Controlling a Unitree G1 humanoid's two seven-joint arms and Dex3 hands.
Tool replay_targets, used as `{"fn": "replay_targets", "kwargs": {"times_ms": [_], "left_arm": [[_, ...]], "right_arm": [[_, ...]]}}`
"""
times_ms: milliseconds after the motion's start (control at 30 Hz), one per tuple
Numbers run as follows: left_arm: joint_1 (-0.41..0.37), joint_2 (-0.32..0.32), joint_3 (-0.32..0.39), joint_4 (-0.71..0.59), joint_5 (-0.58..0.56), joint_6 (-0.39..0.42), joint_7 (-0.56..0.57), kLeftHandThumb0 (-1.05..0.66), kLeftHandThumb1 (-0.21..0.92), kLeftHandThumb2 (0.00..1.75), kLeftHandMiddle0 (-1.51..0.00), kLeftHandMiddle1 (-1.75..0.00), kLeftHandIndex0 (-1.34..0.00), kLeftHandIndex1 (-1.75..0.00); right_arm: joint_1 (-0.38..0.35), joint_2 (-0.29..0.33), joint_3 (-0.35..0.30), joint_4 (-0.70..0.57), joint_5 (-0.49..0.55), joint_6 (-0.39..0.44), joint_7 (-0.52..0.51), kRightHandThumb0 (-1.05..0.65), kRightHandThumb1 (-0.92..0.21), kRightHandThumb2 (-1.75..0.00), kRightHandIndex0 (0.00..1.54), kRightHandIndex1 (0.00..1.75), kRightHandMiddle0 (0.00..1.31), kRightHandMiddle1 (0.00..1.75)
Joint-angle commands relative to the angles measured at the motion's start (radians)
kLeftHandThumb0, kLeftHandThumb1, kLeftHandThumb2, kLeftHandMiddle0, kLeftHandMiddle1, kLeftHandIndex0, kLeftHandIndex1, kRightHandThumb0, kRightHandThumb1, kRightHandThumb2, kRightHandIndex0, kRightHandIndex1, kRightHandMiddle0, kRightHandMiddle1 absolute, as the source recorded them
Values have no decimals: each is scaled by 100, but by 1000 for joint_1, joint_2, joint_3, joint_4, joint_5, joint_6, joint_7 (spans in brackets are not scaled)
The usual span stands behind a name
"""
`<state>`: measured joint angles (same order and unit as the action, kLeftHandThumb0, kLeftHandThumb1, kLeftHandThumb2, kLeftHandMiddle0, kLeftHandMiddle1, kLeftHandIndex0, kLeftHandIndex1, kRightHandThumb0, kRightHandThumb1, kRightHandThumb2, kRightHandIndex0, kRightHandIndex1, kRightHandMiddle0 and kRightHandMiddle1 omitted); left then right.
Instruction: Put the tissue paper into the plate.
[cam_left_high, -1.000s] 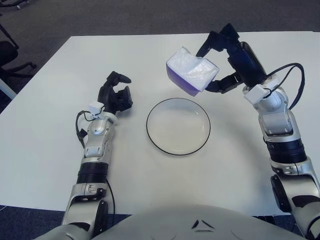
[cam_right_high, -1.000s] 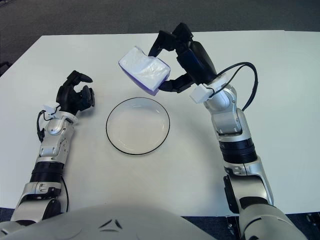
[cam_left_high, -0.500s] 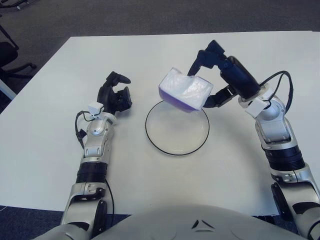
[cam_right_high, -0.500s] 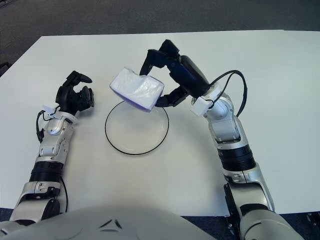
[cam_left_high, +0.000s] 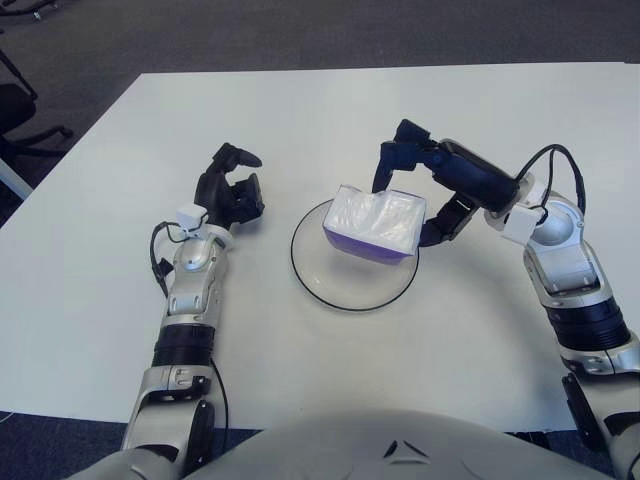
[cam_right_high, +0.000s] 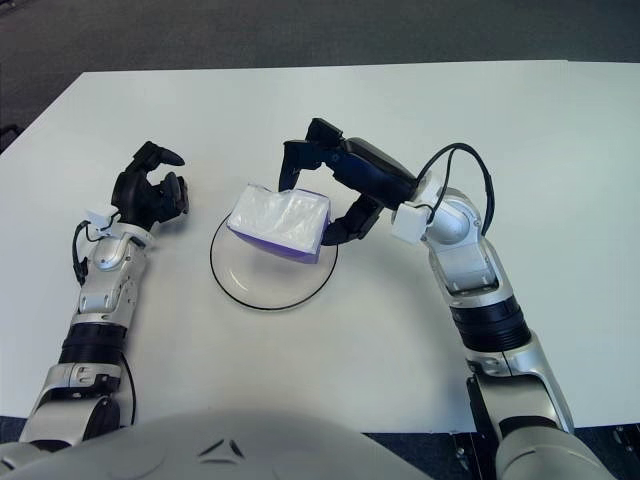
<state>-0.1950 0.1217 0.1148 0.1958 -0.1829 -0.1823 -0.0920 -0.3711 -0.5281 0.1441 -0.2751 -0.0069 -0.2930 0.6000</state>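
Tissue paper (cam_left_high: 373, 224), a soft white pack with a purple underside, is held by the right hand (cam_left_high: 425, 195) over the far right part of the plate (cam_left_high: 340, 288). One dark finger (cam_left_high: 392, 163) is curled over the pack's far top edge and another is pressed against its near right side, so the pack is pinched between them. Whether the purple base already touches the plate cannot be told. The plate, clear with a dark rim, is seen below and to the left of these fingers on the white table (cam_left_high: 300, 110).

The left hand (cam_left_high: 231, 192) is shown to the left of the plate, fingers curled inward with nothing held.

A risk is judged here: the pack sits off-centre toward the rim nearest the fingers, so if it is released from this spot it could tip over the rim onto the table. The light plate could also be nudged if the lower finger is dragged across its rim during withdrawal.

Compared with a second ago, the pack has been carried down from high beyond the plate to plate level, and the right forearm has been lowered and moved slightly outward. The left hand is unchanged.
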Motion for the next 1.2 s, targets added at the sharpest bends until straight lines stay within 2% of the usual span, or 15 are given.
{"fn": "replay_targets", "kwargs": {"times_ms": [0, 133, 233, 333, 467, 533, 600, 733, 867, 1033, 1167], "left_arm": [[186, -104, -28, 114, 3, 0, 14, -42, 51, 107, -127, -175, -46, -175], [187, -104, -27, 112, 4, 3, 18, -42, 51, 108, -127, -175, -47, -175], [187, -106, -28, 110, 6, 5, 21, -42, 51, 108, -127, -175, -47, -175], [188, -106, -29, 106, 5, 7, 21, -42, 51, 108, -127, -175, -47, -175], [189, -105, -30, 104, 6, 10, 23, -42, 50, 108, -128, -175, -47, -175], [190, -105, -30, 103, 6, 12, 23, -42, 50, 109, -128, -175, -47, -175], [190, -105, -29, 102, 4, 14, 23, -42, 50, 109, -128, -175, -47, -175], [191, -110, -25, 99, -6, 25, 25, -42, 50, 109, -127, -175, -47, -175], [191, -114, -22, 96, -12, 32, 28, -43, 49, 110, -126, -175, -48, -175], [193, -119, -21, 89, -12, 39, 39, -44, 45, 115, -126, -175, -51, -175], [195, -120, -23, 79, -7, 52, 52, -45, 43, 118, -126, -175, -53, -175]], "right_arm": [[-13, -27, 2, -45, 57, 53, 59, 54, -14, -152, 75, 175, 93, 175], [-6, -41, 1, -71, 59, 105, 89, 53, -16, -150, 73, 175, 89, 175], [-9, -45, -1, -86, 57, 140, 99, 51, -20, -145, 70, 175, 78, 175], [-18, -69, 10, -111, 31, 192, 126, 17, -13, -149, 74, 175, 69, 162], [-21, -87, 12, -115, 4, 201, 143, 4, -25, -135, 68, 175, 55, 157], [-20, -100, 11, -105, 1, 177, 159, 1, -43, -112, 56, 175, 44, 153], [-25, -107, 14, -97, 12, 162, 179, -19, -39, -105, 33, 161, 26, 147], [-27, -111, 20, -73, 47, 120, 219, -42, -36, -98, 14, 119, 8, 135], [-27, -109, 20, -57, 54, 89, 237, -51, -38, -92, 8, 99, 2, 127], [-30, -108, 19, -37, 45, 42, 254, -67, -50, -75, 5, 74, 0, 112], [-32, -107, 18, -13, 29, -7, 255, -75, -60, -63, 5, 63, 0, 105]]}}
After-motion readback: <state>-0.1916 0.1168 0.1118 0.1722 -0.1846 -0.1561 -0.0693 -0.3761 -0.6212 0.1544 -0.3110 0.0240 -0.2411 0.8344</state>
